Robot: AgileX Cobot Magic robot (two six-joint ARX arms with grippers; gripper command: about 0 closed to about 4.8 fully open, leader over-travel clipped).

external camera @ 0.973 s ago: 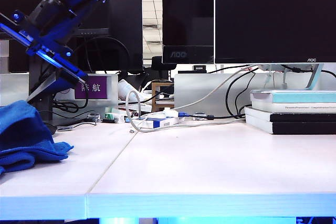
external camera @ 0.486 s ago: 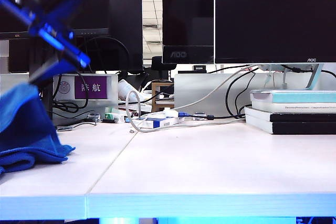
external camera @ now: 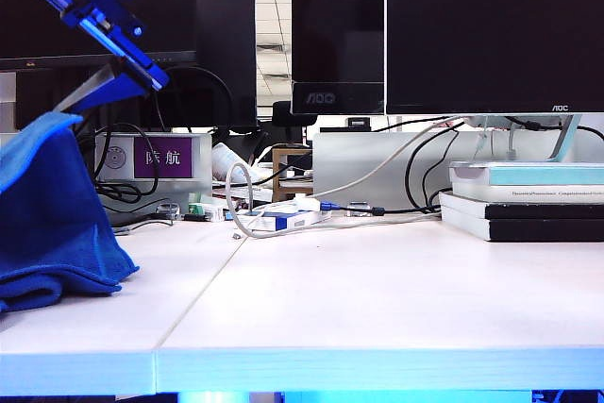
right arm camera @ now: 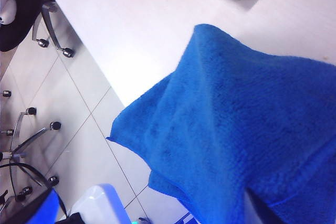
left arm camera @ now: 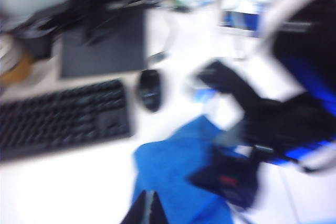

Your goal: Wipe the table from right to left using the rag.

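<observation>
The blue rag (external camera: 47, 214) hangs in a tall drape at the far left of the pale table (external camera: 359, 290), its lower folds resting on the top. My right gripper (external camera: 71, 112) has reached across to that side and is shut on the rag's peak, holding it up. The right wrist view is half filled by the rag (right arm camera: 247, 119), which hangs over the table's edge (right arm camera: 157, 19); only a grey finger (right arm camera: 253, 208) shows. In the blurred left wrist view, the left gripper (left arm camera: 148, 211) is shut and empty beside the rag (left arm camera: 173, 171), with the right arm's dark gripper (left arm camera: 226, 177) over the cloth.
A black keyboard (left arm camera: 58, 119) and a mouse (left arm camera: 150, 90) lie just beyond the rag. Monitors (external camera: 491, 25), stacked books (external camera: 528, 200) and looped cables (external camera: 283, 214) line the back. Tiled floor with chair casters (right arm camera: 42, 124) lies past the table edge.
The right arm has risen almost straight up, pulling the rag from a low heap into a tall drape. The rest of the table is unchanged.
</observation>
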